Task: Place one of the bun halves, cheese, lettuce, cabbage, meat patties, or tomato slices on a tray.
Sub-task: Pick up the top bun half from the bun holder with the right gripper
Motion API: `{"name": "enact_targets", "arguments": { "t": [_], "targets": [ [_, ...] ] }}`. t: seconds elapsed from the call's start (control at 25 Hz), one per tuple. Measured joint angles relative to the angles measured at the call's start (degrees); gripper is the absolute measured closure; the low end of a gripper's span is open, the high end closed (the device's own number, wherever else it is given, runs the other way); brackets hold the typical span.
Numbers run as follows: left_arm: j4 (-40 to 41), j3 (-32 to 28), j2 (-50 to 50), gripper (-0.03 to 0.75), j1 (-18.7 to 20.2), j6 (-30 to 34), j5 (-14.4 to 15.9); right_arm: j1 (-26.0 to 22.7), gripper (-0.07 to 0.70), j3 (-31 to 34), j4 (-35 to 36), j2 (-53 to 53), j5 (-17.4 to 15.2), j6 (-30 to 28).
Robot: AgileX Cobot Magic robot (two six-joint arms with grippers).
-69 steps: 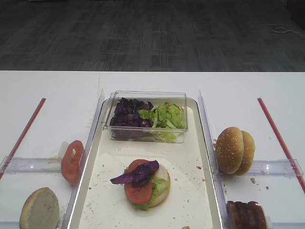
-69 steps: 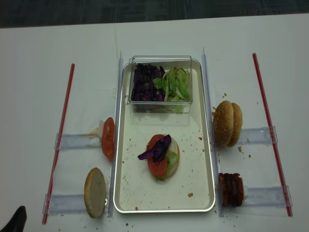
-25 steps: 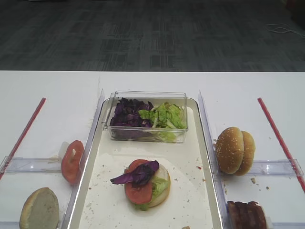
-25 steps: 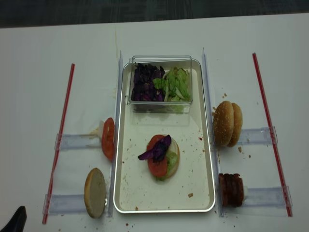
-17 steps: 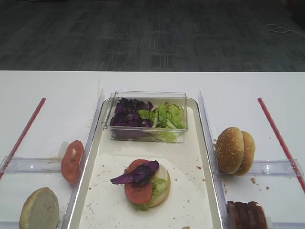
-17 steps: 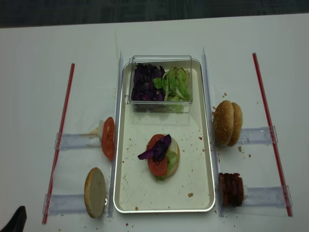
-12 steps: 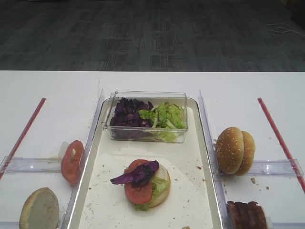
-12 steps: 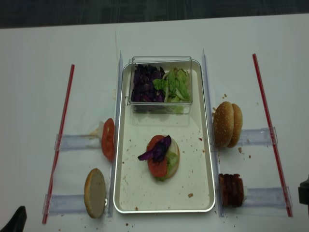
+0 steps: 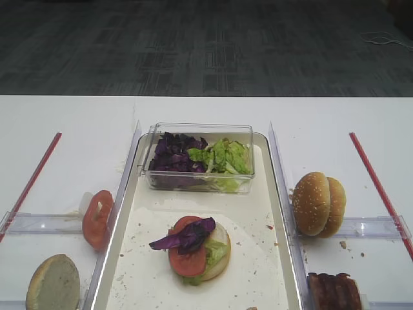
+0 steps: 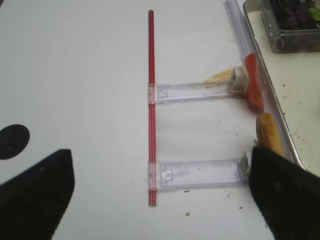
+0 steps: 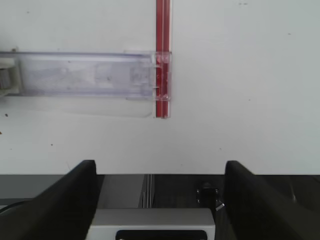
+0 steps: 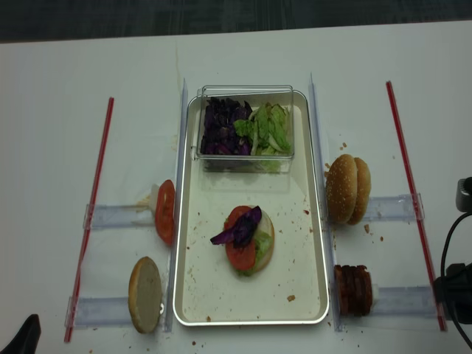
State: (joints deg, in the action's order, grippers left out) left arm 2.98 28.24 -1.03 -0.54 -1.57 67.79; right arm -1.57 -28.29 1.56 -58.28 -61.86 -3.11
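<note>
In the first high view, the tray [image 9: 266, 213] carries a half-built stack at its centre: a tomato slice [image 9: 187, 259] on lettuce [image 9: 215, 250] with cabbage [image 9: 188, 234] on top. The sesame bun top [image 9: 311, 203] stands on edge at 3 o'clock from the stack, outside the tray rim. The meat patties [image 9: 333, 290] sit at 4 o'clock.

In the right wrist view, the right pincer [image 11: 156, 180] is wide and empty over the bare surface [image 11: 240, 100].

In the left wrist view, the left pincer [image 10: 160, 195] is also wide and holds nothing.

In the second high view, I judge the right arm should approach the bun from above, grip its edges gently, then lower it centred on the stack.
</note>
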Motion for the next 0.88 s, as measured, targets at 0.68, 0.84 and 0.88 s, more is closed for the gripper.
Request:
{"name": "enact_targets", "arguments": {
  "t": [0.68, 0.84, 0.88],
  "targets": [
    [0.0, 0.0, 0.0, 0.03, 0.0, 0.0, 0.0, 0.0, 0.073, -25.01, 1.32, -24.07, 0.06, -0.17],
    [0.0, 0.0, 0.0, 0.03, 0.0, 0.0, 0.0, 0.0, 0.073, -32.41, 1.32, -30.73, -0.57, -0.26],
    [0.0, 0.0, 0.0, 0.03, 0.0, 0.0, 0.0, 0.0, 0.073, -34.33, 1.32, -32.02, -0.89, -0.26]
  ]
}}
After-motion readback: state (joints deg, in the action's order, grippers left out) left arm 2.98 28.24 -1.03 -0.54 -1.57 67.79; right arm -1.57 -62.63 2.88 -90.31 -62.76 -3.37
